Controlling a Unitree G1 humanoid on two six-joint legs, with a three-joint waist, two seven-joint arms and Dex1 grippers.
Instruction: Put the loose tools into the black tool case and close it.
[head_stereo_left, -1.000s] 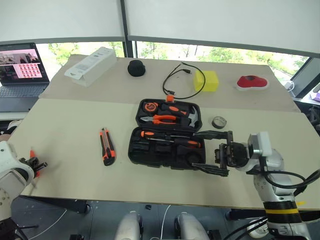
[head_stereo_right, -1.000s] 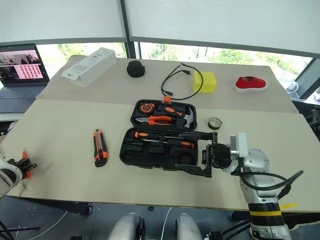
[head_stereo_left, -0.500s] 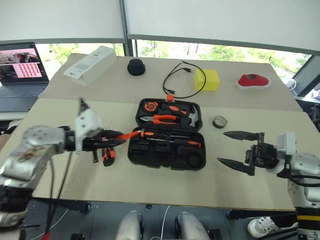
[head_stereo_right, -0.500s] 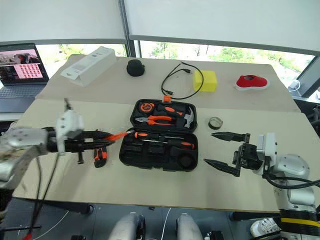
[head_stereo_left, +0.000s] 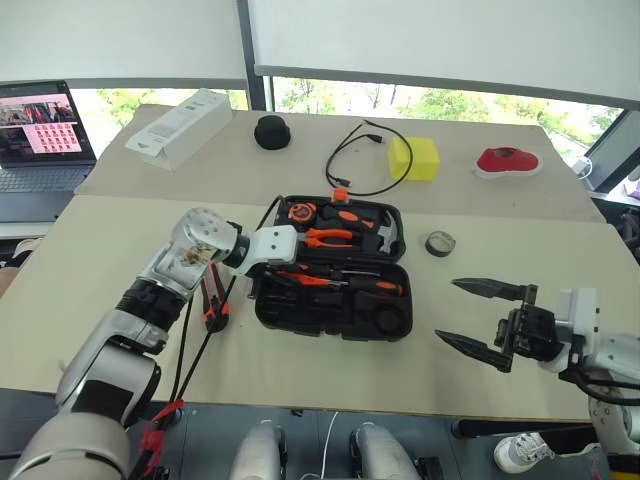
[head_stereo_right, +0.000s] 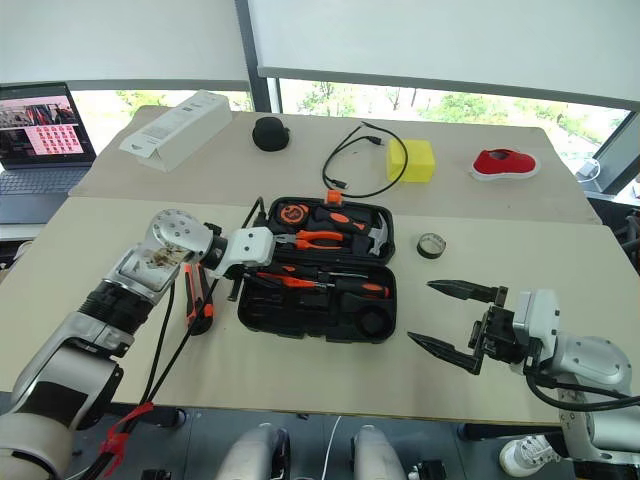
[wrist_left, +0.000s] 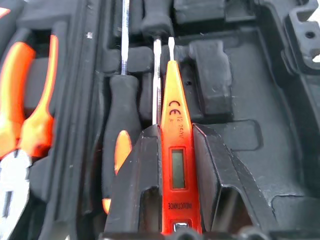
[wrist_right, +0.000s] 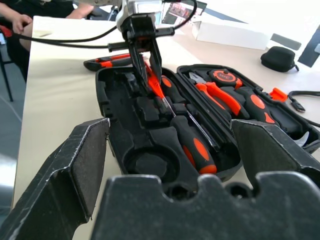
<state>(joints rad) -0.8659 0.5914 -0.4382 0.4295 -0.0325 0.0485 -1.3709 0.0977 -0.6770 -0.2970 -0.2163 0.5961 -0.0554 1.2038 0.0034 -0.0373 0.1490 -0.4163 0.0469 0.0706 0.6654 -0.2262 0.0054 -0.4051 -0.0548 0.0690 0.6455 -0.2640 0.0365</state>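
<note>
Over the open black tool case (head_stereo_left: 335, 275) on the counter (head_stereo_left: 120, 270), the left gripper (wrist_left: 172, 150) has its jaws clamped on the orange tester screwdriver (wrist_left: 175, 150). Beside the case, the right gripper (head_stereo_left: 480, 318) hangs with jaws wide apart, holding nothing. A utility knife (head_stereo_right: 195, 295) lies by the case.

black tool case (head_stereo_left: 335, 290) open, utility knife (head_stereo_left: 211, 300) beside

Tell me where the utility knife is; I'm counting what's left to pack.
In the left eye view the utility knife lies on the table, outside the black tool case, just off its left edge, under the left arm.
</note>
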